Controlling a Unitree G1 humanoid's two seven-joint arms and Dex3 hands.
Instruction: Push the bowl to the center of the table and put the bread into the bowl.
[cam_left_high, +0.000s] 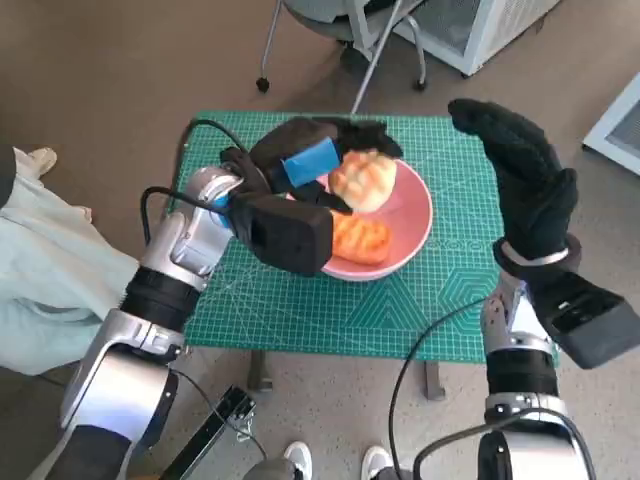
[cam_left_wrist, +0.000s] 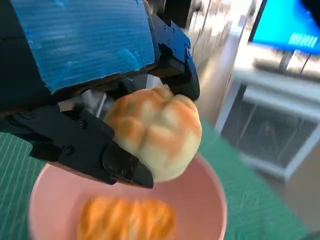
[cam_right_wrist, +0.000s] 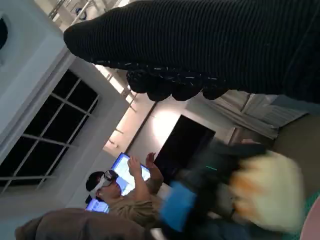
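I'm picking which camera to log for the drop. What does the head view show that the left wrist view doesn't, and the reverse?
Only the head view shows the right hand, raised off to the side and holding nothing, plus the whole green mat and a person's feet.

Only the left wrist view shows, close up, the fingers pressed against the bread roll, and a blue screen behind.

Both show the left hand holding the roll above the pink bowl, with an orange bread already inside.

Left hand (cam_left_high: 300, 165) hides bowl (cam_left_high: 415, 215) left rim. Second bread (cam_left_wrist: 125, 220) blurred in left wrist view. Bowl near edge cut off there.
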